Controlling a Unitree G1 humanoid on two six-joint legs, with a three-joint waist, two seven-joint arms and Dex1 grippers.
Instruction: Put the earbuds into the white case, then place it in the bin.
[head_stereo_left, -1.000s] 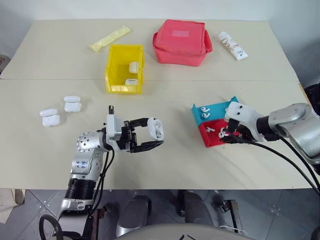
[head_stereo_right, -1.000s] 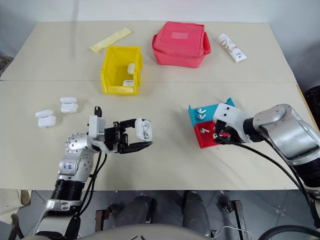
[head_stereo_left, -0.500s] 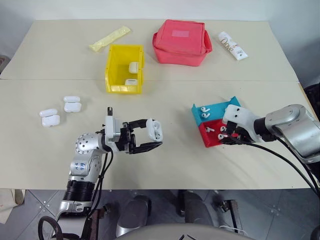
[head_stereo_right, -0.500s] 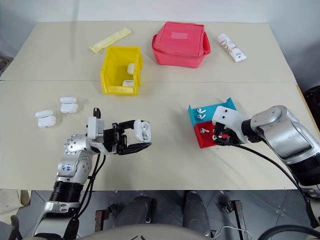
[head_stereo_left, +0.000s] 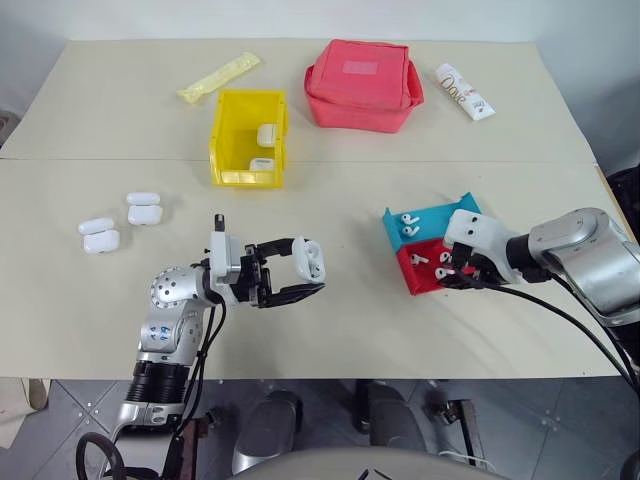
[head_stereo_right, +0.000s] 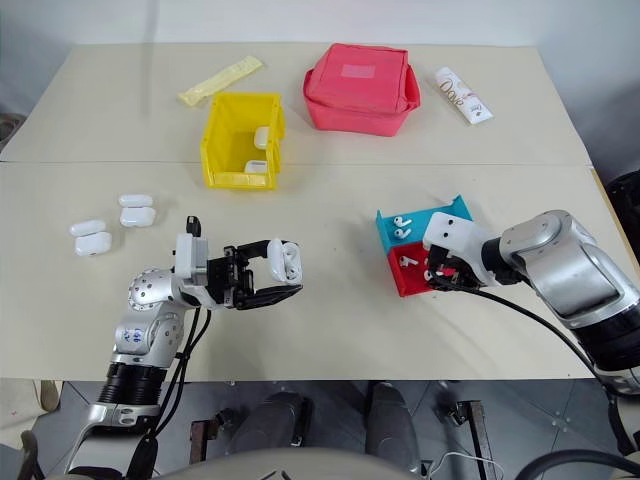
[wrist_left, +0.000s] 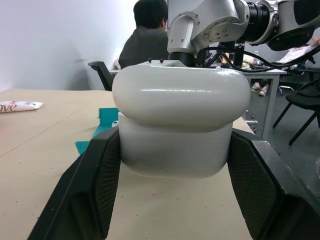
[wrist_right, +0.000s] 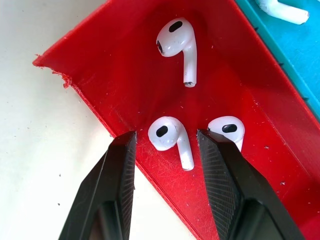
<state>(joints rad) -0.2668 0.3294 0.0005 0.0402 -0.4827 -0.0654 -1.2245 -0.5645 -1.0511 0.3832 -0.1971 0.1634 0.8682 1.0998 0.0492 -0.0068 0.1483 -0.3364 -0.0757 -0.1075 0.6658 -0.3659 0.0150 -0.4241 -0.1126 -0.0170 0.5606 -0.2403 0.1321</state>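
My left gripper (head_stereo_left: 305, 270) is shut on the white case (head_stereo_left: 309, 258), holding it above the table with its lid open; the case (wrist_left: 180, 125) sits between both black fingers. My right gripper (wrist_right: 167, 150) is open and points down into the red half of the blue-and-red tray (head_stereo_left: 432, 283). Its fingers (wrist_right: 117, 185) straddle one of the earbuds (wrist_right: 167, 137) without touching it. Two more earbuds (wrist_right: 177, 42) lie in the red half, and others (head_stereo_left: 408, 222) in the blue half. The yellow bin (head_stereo_left: 232, 125) stands at the back, with two white cases (head_stereo_left: 267, 133) inside.
A red zip pouch (head_stereo_left: 363, 83) sits right of the bin, with a white printed tube (head_stereo_left: 465, 90) beyond it. A yellow sachet (head_stereo_left: 220, 77) lies at the back left. Spare white cases (head_stereo_left: 145, 207) rest on the left. A seated person (wrist_left: 150, 30) is in the background.
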